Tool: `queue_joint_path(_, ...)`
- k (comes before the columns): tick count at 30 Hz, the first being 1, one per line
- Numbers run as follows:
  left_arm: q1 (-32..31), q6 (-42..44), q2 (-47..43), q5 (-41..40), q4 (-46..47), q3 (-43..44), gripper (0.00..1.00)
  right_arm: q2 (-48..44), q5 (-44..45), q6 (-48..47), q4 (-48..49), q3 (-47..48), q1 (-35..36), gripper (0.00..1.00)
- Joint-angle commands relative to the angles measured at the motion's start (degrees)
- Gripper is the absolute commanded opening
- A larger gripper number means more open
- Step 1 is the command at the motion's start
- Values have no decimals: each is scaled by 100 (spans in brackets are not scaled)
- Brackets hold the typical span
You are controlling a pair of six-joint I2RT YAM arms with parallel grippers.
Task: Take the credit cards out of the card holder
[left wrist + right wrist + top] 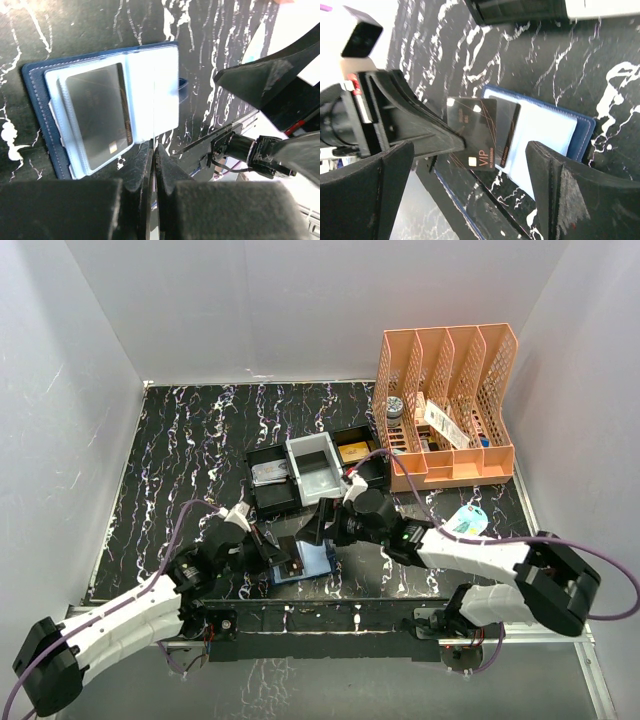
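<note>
Top: dark navy fold-over leather card holder (314, 562) open flat on black white-veined table (180, 460), between left gripper (290, 566) and right gripper (325, 528).
Right wrist: jaws spread wide, gripping nothing, around thin dark VIP-marked credit card (472, 132) by holder's edge.
Left wrist: fingers (142, 165) clamped on that card, edge-on; second grey-silver credit card (97, 117) tucked in holder's clear pocket.
</note>
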Motion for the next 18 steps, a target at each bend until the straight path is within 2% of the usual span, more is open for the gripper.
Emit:
queue_joint_path(1, -4, 610, -279, 101, -100, 248, 0, -652, 603, -353, -110, -39, -156, 98)
queue_joint_path(3, -6, 753, -326, 217, 43, 249, 0, -861, 427, -246, -32, -217, -348, 98)
queue_joint_path(6, 15, 894, -360, 417, 214, 275, 0, -1207, -326, 70, 701, -702, -718, 96)
queue_joint_path(10, 228, 1015, -414, 1212, 679, 330, 0, -1475, -930, 467, 1331, -1124, -1049, 93)
queue_joint_path(15, 997, 485, -297, 2828, 2642, -231, 0, -1423, -1800, 721, 2240, -1260, -1088, 87)
queue_joint_path(18, 1356, 24, -42, 3407, 3746, -541, 0, -1374, -2081, 771, 2377, -1242, -1093, 84)
